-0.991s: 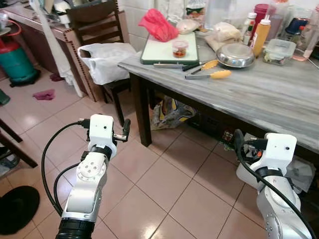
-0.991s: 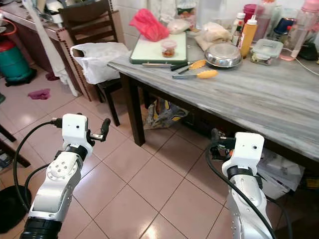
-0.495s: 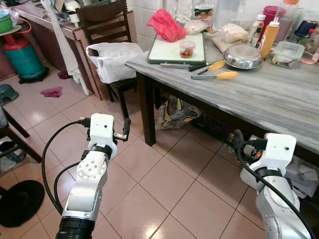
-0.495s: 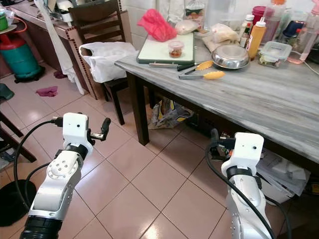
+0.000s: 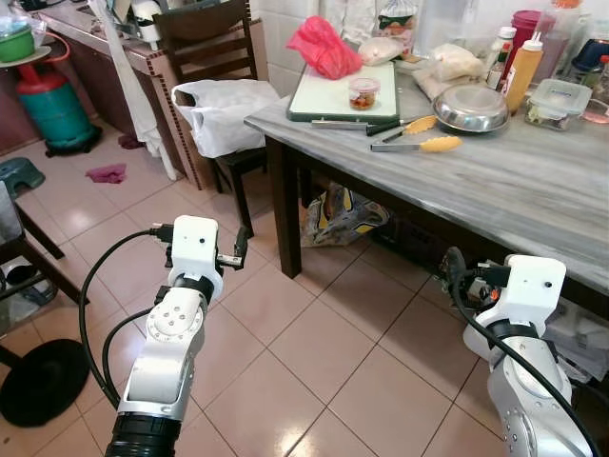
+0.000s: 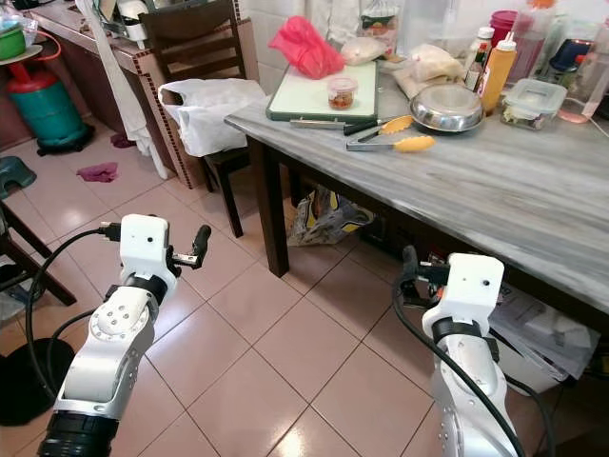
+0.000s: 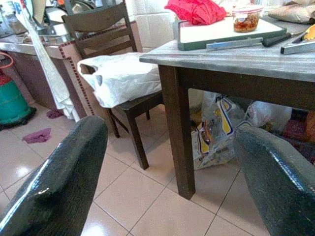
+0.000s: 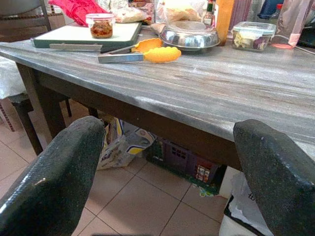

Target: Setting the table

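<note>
A grey marble-look table (image 5: 495,186) stands ahead and to my right. On it lie a green-rimmed cutting board (image 5: 333,95) with a small jar (image 5: 361,92), a knife (image 5: 335,124), yellow-handled tongs (image 5: 419,145), a steel bowl (image 5: 470,107), a yellow bottle (image 5: 522,59) and a plastic box (image 5: 557,99). My left gripper (image 5: 238,251) is open, a little higher than the table top, left of the table leg. My right gripper (image 5: 455,273) is open too, in front of and a little higher than the table's near edge. Neither holds anything.
A wooden chair (image 5: 205,38) with a white plastic bag (image 5: 224,112) sits at the table's left end. A red bag (image 5: 326,48) lies behind the board. Printed bags (image 5: 347,214) lie under the table. A green gas cylinder (image 5: 48,100) and a black round base (image 5: 36,381) stand at left.
The whole view has shifted a little, so the table and chair sit further right in the picture. Both arms hold the same pose, fingers unchanged.
</note>
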Motion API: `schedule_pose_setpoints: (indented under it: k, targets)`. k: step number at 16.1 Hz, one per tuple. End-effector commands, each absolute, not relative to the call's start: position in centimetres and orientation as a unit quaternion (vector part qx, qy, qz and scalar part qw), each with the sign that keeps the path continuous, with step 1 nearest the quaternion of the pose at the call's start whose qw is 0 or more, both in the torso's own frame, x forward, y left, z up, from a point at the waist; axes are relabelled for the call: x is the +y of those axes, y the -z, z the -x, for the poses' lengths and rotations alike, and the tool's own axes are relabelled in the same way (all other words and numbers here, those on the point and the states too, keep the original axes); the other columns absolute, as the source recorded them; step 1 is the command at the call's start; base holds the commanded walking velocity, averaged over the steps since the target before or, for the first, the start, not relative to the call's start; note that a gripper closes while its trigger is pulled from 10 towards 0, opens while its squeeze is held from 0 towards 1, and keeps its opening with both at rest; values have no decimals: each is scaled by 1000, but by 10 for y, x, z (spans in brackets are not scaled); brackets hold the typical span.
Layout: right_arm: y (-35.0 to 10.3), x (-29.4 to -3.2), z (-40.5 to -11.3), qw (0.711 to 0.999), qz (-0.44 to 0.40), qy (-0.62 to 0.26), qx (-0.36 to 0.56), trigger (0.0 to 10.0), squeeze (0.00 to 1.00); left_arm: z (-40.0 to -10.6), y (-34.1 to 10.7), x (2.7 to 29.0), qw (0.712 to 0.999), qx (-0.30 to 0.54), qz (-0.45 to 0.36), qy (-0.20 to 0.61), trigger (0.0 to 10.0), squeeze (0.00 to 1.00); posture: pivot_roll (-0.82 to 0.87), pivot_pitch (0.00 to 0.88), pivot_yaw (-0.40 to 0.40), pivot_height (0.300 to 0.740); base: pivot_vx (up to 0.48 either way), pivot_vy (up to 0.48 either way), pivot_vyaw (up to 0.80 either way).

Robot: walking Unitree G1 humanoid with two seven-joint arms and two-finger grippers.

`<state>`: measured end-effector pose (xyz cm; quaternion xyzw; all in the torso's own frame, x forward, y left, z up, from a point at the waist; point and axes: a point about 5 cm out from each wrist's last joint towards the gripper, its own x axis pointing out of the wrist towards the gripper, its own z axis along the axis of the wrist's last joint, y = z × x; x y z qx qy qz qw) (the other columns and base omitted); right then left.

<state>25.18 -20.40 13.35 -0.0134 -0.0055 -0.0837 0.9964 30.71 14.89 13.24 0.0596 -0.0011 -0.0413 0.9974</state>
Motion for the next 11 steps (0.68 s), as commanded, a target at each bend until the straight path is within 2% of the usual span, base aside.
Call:
schedule_pose_setpoints:
  k: [1,11]
  targets:
    - [-131,-205,-251,996,11,87,-1,10000,0,-309,-130,152,997,10,-65,34,10000,0,-36,37,75,740,-281,0,0]
    - [-132,-205,-253,996,11,88,-5,10000,0,-310,-129,151,997,13,-64,30,10000,0,-37,33,74,740,-302,0,0]
